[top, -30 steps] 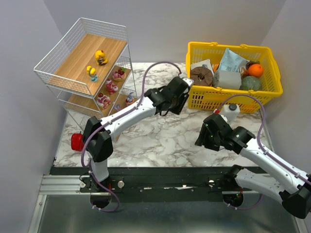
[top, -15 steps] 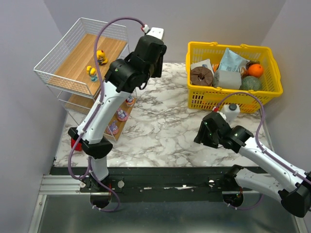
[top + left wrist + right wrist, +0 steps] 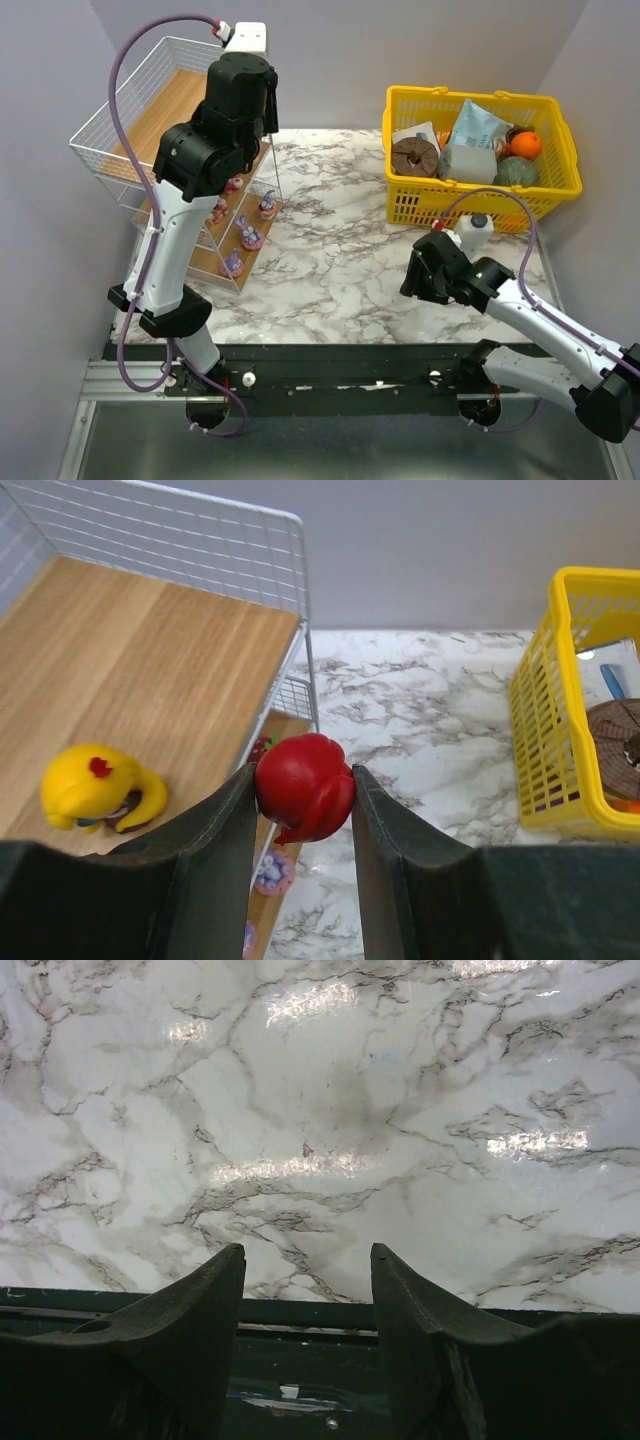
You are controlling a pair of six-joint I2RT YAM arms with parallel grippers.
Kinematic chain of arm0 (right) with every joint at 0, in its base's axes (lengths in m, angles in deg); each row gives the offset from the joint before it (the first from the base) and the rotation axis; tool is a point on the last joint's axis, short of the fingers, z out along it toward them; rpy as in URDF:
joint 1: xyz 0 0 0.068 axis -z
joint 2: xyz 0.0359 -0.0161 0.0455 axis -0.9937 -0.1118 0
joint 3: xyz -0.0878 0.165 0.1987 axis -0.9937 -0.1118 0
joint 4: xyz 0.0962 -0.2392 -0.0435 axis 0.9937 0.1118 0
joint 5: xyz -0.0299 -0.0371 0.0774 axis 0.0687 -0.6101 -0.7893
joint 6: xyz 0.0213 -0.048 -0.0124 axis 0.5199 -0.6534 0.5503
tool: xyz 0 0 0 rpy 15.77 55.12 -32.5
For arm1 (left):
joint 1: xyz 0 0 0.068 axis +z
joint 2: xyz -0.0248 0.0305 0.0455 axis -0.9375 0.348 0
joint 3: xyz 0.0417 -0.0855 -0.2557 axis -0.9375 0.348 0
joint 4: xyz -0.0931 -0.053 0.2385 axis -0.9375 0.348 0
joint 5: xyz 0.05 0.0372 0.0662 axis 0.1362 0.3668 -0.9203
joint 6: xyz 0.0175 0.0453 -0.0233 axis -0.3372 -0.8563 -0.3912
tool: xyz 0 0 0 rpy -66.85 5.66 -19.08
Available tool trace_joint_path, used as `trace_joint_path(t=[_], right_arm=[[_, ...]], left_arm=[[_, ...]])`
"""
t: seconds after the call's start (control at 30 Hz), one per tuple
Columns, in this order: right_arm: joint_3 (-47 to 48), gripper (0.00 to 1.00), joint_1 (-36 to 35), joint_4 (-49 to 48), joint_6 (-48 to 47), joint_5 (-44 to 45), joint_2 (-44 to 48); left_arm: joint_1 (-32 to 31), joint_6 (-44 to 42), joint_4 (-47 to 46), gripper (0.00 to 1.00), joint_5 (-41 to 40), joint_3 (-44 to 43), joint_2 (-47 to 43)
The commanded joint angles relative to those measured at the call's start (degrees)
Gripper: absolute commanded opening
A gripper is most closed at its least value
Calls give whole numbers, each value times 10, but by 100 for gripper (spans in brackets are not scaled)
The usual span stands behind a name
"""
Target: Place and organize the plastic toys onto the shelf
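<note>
While in hand (image 3: 303, 778), one red toy (image 3: 306, 798)

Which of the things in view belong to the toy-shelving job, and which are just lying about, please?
Part of the job:
shelf
red toy, held in the left gripper
yellow duck on the top board
bunny figurines on a lower board

Just lying about:
yellow basket with its groceries
white bottle in front of the basket

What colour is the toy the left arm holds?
The toy is red, clearest in the left wrist view.
</note>
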Motion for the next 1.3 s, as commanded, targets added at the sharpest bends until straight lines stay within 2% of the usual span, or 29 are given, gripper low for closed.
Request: trace_joint_path(t=[0.0,0.27,0.5,0.9,1.27], right_arm=[[-3,61,3,-12,-14,27,-6],[2,61,4,-16,-17,28,-16],[2,61,3,-16,-15,30,-18],[5,61,4,-19,-11,27,-34],[2,61,4,-24,-8,28,-40]], left_arm=[[3,-45,-44,4,-61,-16,-19],[25,-101,-81,8,-75,-12,-3],[70,-104,-76,9,-10,-13,9],[88,-133,-96,11,21,-8,29],[105,-116,-66,16,40,1,55]])
